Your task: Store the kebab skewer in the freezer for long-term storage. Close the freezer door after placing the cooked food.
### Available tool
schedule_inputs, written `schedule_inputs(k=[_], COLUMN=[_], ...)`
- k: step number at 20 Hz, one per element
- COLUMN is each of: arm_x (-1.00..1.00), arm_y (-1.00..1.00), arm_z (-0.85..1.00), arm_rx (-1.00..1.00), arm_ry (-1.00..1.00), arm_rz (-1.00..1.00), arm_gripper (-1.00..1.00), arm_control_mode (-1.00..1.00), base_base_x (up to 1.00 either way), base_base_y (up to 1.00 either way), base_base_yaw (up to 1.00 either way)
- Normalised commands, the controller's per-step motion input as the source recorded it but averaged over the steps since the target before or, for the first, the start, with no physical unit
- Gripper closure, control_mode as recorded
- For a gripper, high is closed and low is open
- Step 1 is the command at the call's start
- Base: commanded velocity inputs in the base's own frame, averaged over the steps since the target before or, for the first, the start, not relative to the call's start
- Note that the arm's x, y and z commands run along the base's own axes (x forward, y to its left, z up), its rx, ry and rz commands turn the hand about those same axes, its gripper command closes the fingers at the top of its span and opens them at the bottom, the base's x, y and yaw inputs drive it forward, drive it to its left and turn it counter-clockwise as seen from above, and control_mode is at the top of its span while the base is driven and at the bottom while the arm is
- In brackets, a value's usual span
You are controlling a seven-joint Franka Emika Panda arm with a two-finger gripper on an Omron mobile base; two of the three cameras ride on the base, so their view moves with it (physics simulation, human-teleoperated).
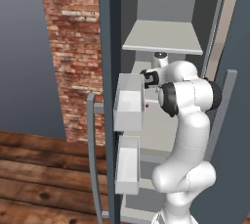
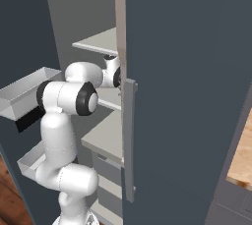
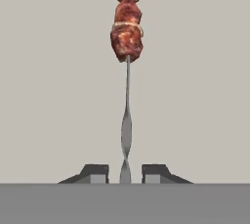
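The kebab skewer (image 3: 127, 32) lies on a pale flat surface, its reddish-brown chunks toward the top of the hand view. Its thin twisted metal end runs down between the tips of my gripper (image 3: 125, 173), which is open around it. The freezer (image 1: 166, 120) stands open, and my arm (image 1: 188, 96) reaches into it at mid height, below a white shelf (image 1: 163, 37). The freezer door (image 1: 108, 71) is swung open on the left, with white bins (image 1: 129, 101) on its inner face and a long bar handle (image 1: 91, 154).
A second slate-grey door (image 2: 187, 96) with a vertical bar handle (image 2: 129, 140) stands close on the right of my arm. A brick wall (image 1: 73, 56) and a wooden floor (image 1: 44, 174) lie to the left. Lower white shelves (image 2: 106, 138) sit below the arm.
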Motion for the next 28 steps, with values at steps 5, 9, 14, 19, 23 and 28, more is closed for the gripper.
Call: schedule_inputs(k=[5, 9, 14, 19, 23, 28], arm_x=[0.3, 0.18, 0.02, 0.0, 0.0, -0.13], arm_y=[-0.08, -0.04, 0.0, 0.0, 0.0, 0.0], arm_z=[-0.15, -0.11, 0.0, 0.0, 0.0, 0.0], arm_rx=[0.0, 0.0, 0.0, 0.0, 0.0, 0.0], arm_ry=[0.0, 0.0, 0.0, 0.0, 0.0, 0.0], arm_rz=[0.0, 0.0, 0.0, 0.0, 0.0, 0.0], arm_gripper=[1.0, 1.0, -1.0, -1.0, -1.0, -1.0], arm_control_mode=[-1.0, -1.0, -1.0, -1.0, -1.0, -1.0], base_base_x=[0.0, 0.0, 0.0, 0.0, 0.0, 0.0], base_base_y=[0.0, 0.0, 0.0, 0.0, 0.0, 0.0], base_base_yaw=[0.0, 0.0, 0.0, 0.0, 0.0, 0.0])
